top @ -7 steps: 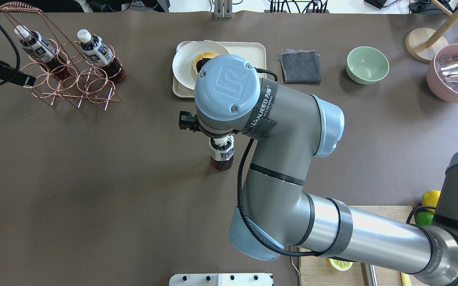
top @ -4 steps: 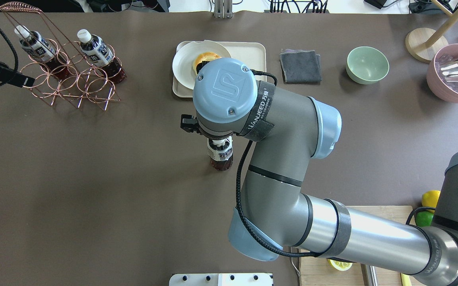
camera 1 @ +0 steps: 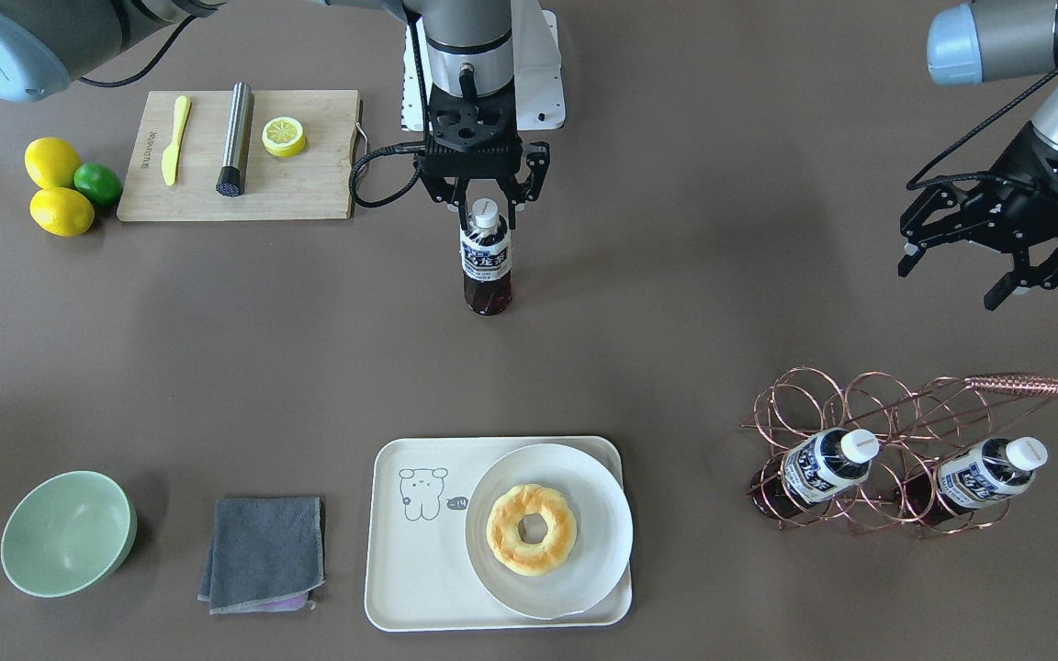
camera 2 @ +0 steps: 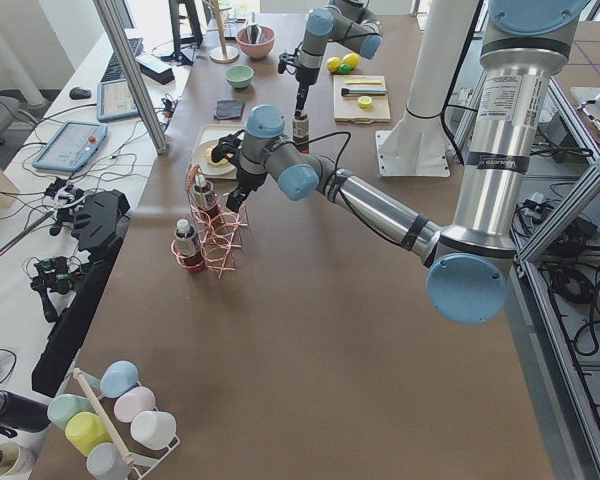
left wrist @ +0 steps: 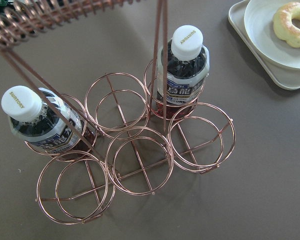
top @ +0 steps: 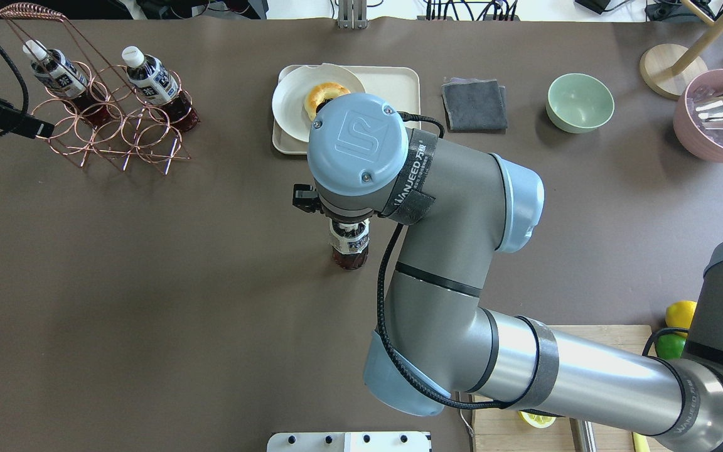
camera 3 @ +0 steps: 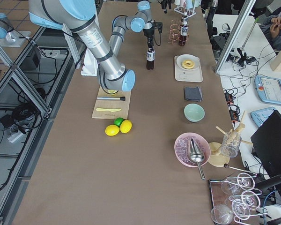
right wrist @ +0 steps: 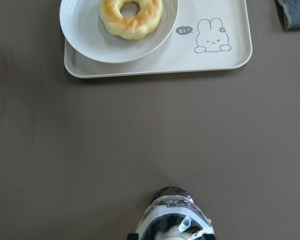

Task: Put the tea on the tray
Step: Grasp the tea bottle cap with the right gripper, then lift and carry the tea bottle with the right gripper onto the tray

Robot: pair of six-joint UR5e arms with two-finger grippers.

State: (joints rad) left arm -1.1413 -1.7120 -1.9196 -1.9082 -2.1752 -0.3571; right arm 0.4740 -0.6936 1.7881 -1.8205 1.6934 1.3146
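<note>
The tea bottle (camera 1: 487, 262) stands upright on the brown table mid-way between the robot and the tray; it also shows in the overhead view (top: 349, 243) and at the bottom of the right wrist view (right wrist: 172, 220). My right gripper (camera 1: 485, 213) is partly open, with its fingers on either side of the white cap and not touching it. The cream tray (camera 1: 419, 551) with its line drawing lies toward the far side and carries a white plate (camera 1: 598, 532) with a doughnut (camera 1: 531, 530). My left gripper (camera 1: 970, 266) is open and empty above the table near the rack.
A copper wire rack (camera 1: 896, 413) holds two more alike bottles (left wrist: 182, 75). A cutting board (camera 1: 327, 184) with a lemon half, a knife and a metal cylinder, loose lemons and a lime (camera 1: 82, 185), a grey cloth (camera 1: 263, 551) and a green bowl (camera 1: 65, 532) lie around.
My right wrist has come down slightly over the bottle, and its gripper is closing. The bottle and the left arm have not moved.
</note>
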